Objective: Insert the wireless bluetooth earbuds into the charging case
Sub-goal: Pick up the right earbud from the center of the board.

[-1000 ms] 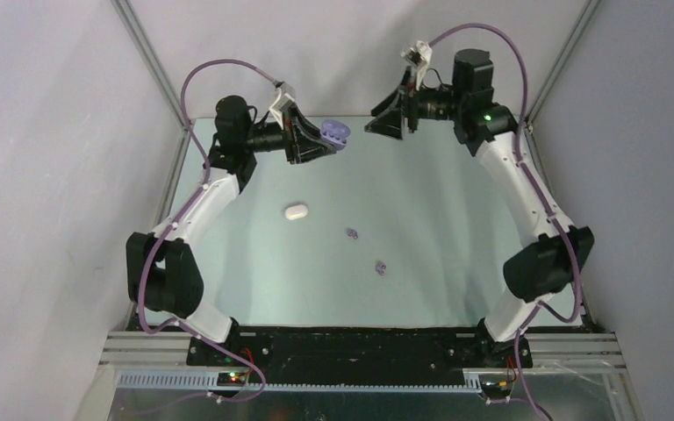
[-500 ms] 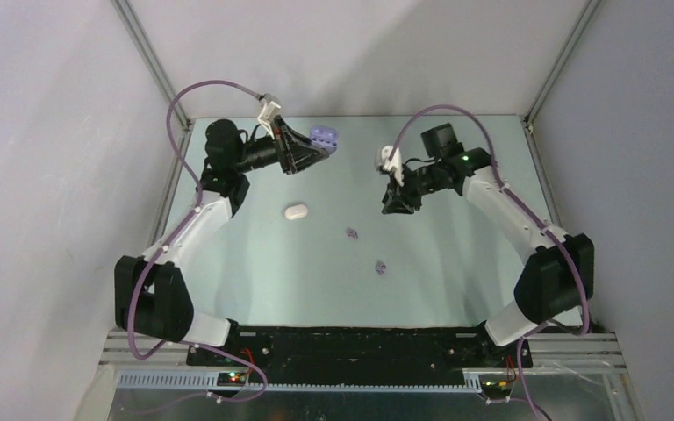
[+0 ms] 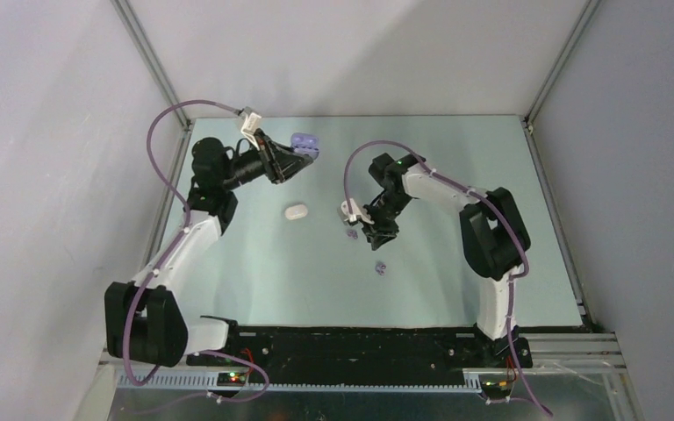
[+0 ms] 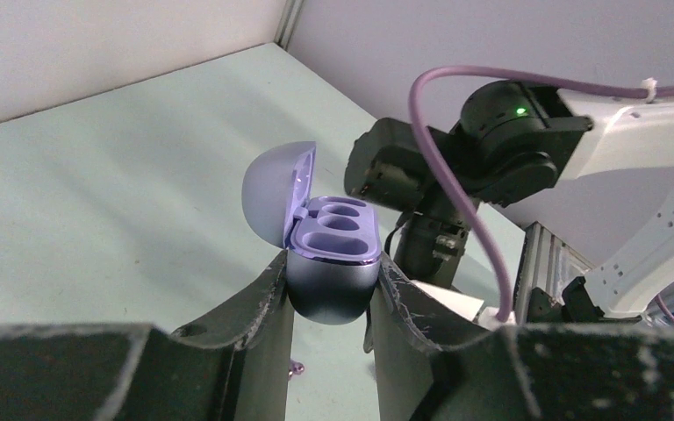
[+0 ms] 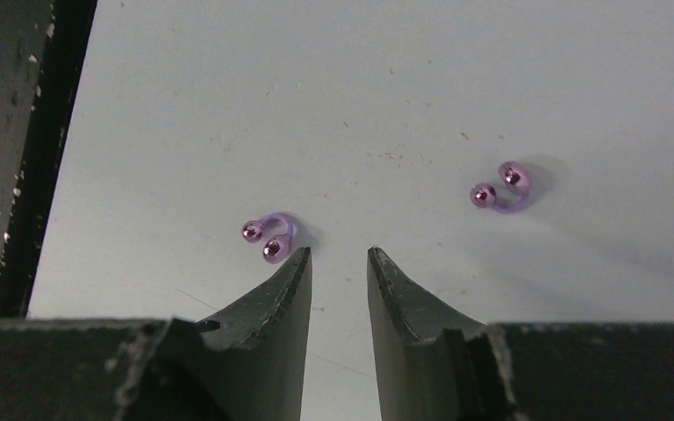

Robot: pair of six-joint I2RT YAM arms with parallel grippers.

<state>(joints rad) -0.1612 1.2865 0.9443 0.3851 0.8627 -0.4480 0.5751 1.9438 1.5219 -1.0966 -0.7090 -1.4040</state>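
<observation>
My left gripper [image 3: 297, 154] is shut on the lower half of a purple charging case [image 3: 304, 142], held above the table's back left. The case [image 4: 333, 254] has its lid open and both of its sockets are empty. Two purple earbuds lie on the table: one [image 3: 351, 233] just left of my right gripper [image 3: 376, 231], the other [image 3: 381, 267] nearer the front. In the right wrist view one earbud [image 5: 268, 237] sits just beyond the left fingertip and the other [image 5: 500, 187] lies further right. My right gripper [image 5: 340, 253] is open by a narrow gap with nothing in it.
A closed white case [image 3: 296, 211] lies on the pale green table [image 3: 456, 263] below the left gripper. Grey walls and metal frame posts enclose the table on three sides. The right arm's purple cable [image 4: 456, 184] hangs to the right of the held case.
My right arm has swung down from high at the back to just over the table by the purple earbuds, and its jaws have narrowed. The left arm has shifted left with the case.
</observation>
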